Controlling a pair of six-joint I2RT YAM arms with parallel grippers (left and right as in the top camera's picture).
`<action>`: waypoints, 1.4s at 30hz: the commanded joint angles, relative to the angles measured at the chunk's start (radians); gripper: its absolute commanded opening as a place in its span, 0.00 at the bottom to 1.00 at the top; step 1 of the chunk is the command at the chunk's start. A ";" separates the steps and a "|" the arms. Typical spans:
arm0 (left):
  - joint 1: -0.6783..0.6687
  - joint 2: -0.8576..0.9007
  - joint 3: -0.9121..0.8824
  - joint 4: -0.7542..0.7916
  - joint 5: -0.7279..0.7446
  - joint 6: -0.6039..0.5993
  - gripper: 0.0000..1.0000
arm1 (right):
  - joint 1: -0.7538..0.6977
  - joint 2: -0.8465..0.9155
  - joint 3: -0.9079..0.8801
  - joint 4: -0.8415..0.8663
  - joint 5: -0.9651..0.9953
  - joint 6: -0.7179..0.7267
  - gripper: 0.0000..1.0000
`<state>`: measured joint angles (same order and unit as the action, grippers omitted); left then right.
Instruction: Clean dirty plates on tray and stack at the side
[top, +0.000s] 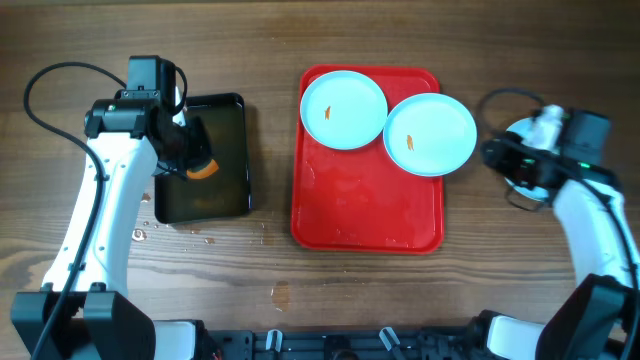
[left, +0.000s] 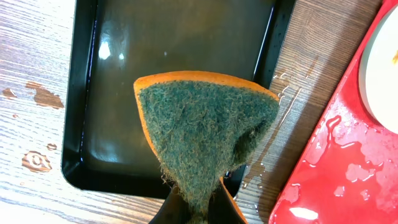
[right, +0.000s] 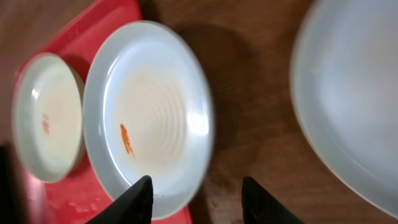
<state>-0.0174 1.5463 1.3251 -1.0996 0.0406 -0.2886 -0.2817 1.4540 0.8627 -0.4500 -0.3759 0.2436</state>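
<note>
Two pale plates, each with an orange smear, lie on the red tray (top: 360, 200): one at its far left (top: 343, 109) and one at its far right (top: 430, 133), overhanging the tray's right rim. The right wrist view shows that right plate (right: 149, 118), the left one (right: 46, 118), and a third pale plate (right: 354, 93) on the wood beside them. My right gripper (top: 495, 155) is open and empty (right: 196, 183), its fingers still above and just right of the right plate's outer edge. My left gripper (top: 195, 160) is shut (left: 200, 208) on an orange sponge with a green scrub face (left: 205, 130).
A smaller black tray (top: 230, 110) holding a film of water lies left of the red tray, under the left gripper; its rim shows in the left wrist view (left: 81, 93). Water drops dot the wood (left: 37, 160) and the red tray's floor (left: 348, 180).
</note>
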 joint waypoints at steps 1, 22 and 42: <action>0.003 -0.006 -0.005 0.003 0.019 0.024 0.04 | 0.156 0.041 0.013 0.062 0.330 -0.085 0.49; 0.003 -0.006 -0.005 0.002 0.019 0.026 0.04 | 0.217 0.184 0.013 0.240 0.402 -0.055 0.04; 0.003 -0.006 -0.005 -0.013 0.023 0.047 0.04 | 0.439 -0.066 -0.134 -0.163 0.241 0.368 0.11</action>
<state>-0.0174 1.5463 1.3247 -1.1114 0.0513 -0.2630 0.1005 1.3640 0.7918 -0.6853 -0.1154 0.4789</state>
